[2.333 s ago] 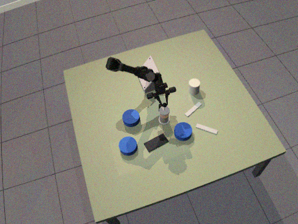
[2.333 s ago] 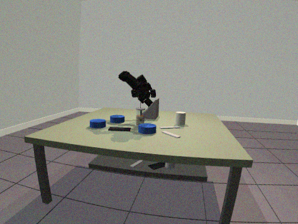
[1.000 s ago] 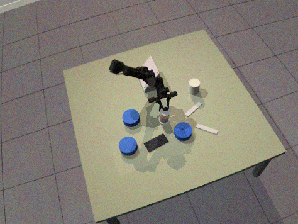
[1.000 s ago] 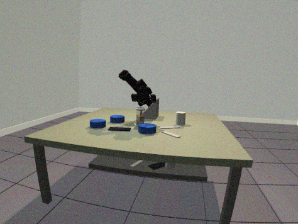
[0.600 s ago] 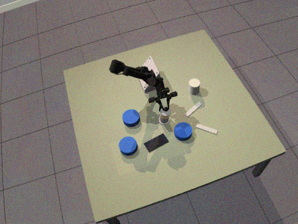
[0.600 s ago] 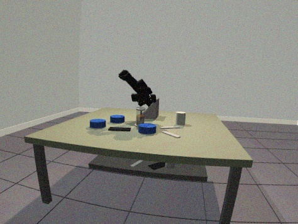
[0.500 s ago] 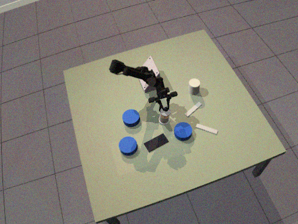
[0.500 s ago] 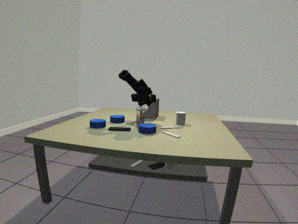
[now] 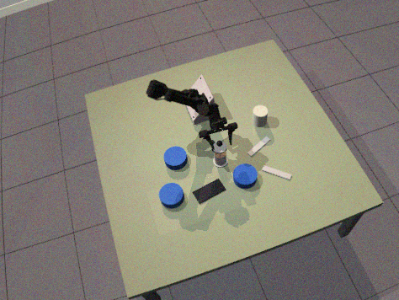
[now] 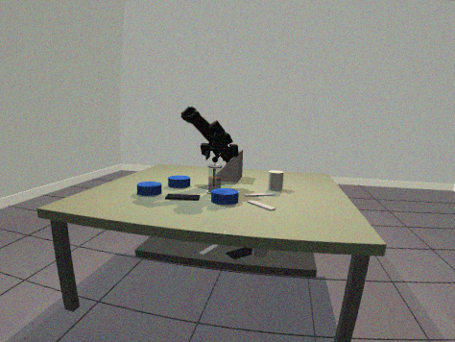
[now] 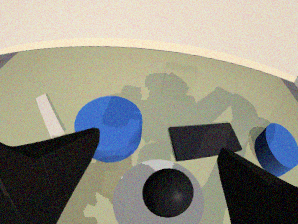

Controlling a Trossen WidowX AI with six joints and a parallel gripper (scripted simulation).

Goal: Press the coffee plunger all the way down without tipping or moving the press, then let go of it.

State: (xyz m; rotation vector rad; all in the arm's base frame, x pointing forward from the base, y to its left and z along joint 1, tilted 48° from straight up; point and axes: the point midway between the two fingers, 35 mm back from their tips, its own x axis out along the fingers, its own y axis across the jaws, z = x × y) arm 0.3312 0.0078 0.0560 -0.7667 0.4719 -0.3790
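The coffee press [image 9: 220,159] [image 10: 214,183] [image 11: 127,197] stands upright on the table, a clear cylinder with brownish contents low inside. Its black round plunger knob [image 9: 219,143] [image 10: 215,159] [image 11: 168,193] sits a short way above the lid. My gripper [image 9: 221,146] [image 10: 219,160] [image 11: 161,145] is open, with one finger on each side of the knob. In the wrist view there is a gap between the knob and each finger, and nothing is held. The lower edge of that view cuts off part of the press.
Blue round discs [image 9: 245,175] [image 9: 175,157] [image 9: 171,195] stand around the press, one close to it. A black slab [image 9: 209,190] [image 10: 182,197] lies in front. White strips [image 9: 258,146] [image 9: 277,173] and a pale cylinder [image 9: 260,116] [image 10: 275,181] are right. An upright panel [image 10: 233,168] is behind.
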